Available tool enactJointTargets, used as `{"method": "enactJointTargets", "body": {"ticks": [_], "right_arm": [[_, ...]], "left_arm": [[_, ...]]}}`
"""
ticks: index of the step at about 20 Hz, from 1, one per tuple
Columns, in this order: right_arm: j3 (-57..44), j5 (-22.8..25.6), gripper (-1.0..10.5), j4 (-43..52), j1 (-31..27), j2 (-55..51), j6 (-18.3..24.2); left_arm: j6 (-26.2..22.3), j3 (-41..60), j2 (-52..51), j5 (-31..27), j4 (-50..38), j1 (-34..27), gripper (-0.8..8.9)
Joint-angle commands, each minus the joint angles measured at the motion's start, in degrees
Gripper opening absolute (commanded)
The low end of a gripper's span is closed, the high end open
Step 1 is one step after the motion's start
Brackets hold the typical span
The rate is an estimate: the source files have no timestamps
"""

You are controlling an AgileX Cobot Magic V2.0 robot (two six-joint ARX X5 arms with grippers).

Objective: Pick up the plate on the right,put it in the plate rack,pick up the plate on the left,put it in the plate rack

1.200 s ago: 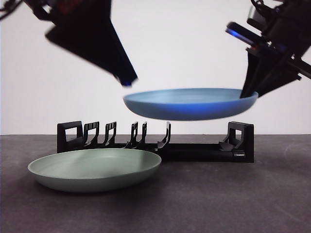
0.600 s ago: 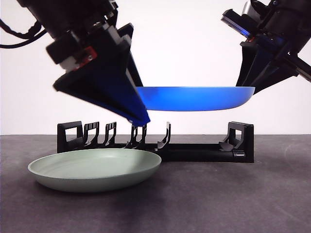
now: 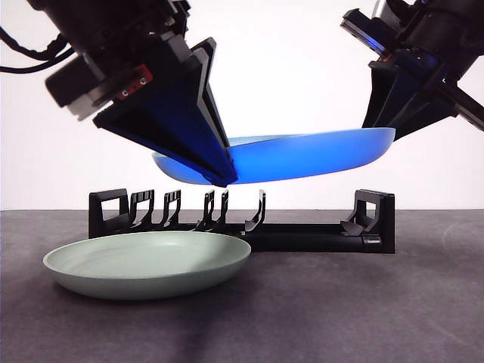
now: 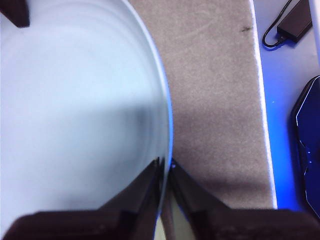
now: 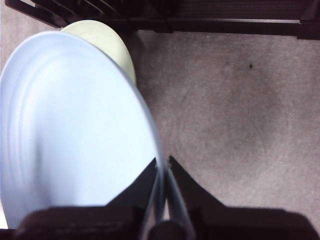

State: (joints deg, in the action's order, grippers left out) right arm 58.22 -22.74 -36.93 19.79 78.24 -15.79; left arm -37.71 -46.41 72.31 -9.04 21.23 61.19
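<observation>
Looking level across the table, two smooth round plates show: a blue plate held tilted in the air in front of one black plastic plate rack with upright prongs, and a pale green plate lying on the dark mat before it. At the left wrist, the left gripper has its jaws nipped on the blue plate's rim. At the right wrist, the right gripper likewise clamps the opposite rim.

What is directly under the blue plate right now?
Under the blue plate, held aloft by the left gripper and right gripper, are the dark mat and part of the green plate, with clear air between. The green plate lies lower, in front of the rack. The rack's far side is hidden.
</observation>
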Motion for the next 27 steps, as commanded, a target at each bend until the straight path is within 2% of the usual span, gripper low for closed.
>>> {"method": "enactJointTargets", "body": {"ticks": [1, 3, 4, 11, 13, 15, 18, 23, 27], "right_arm": [[0.5, 0.2, 1.5, 0.5, -0.2, 0.0, -0.6], [0.9, 0.2, 3.6, 1.2, -0.3, -0.2, -0.5], [1.3, 0.1, 3.8, 1.9, -0.3, -0.5, -0.2], [1.5, 0.8, 3.8, 15.7, -1.1, -11.0, -0.2], [1.5, 2.5, 3.8, 19.0, -2.1, -14.4, -0.2], [1.5, 5.5, 3.8, 20.9, -3.0, -17.4, -0.2], [1.5, 8.0, 3.8, 21.4, -4.1, -19.8, 0.2], [1.5, 8.2, 3.7, 18.9, -4.1, -20.0, 1.4], [1.5, 8.2, 3.7, 17.9, -4.1, -19.7, 2.4]], "left_arm": [[3.0, 0.0, -0.1, -1.0, -0.9, -0.4, -0.09], [3.1, 0.0, -0.1, -1.0, -1.0, -0.4, -0.09], [3.3, 0.0, -0.1, -1.0, -1.0, -0.4, -0.09], [14.4, -1.6, -0.1, -1.2, -6.9, -3.3, -0.09], [17.9, -4.5, -0.1, -0.8, -7.5, -5.0, -0.09], [22.0, -7.8, -0.1, 4.1, -8.1, -8.0, -0.09], [30.0, -9.9, -0.1, 16.3, -15.3, -15.3, -0.09], [38.8, -9.9, -0.1, 23.5, -21.8, -25.1, -0.09], [43.3, -9.9, -0.1, 28.9, -25.1, -32.7, -0.09]]}}
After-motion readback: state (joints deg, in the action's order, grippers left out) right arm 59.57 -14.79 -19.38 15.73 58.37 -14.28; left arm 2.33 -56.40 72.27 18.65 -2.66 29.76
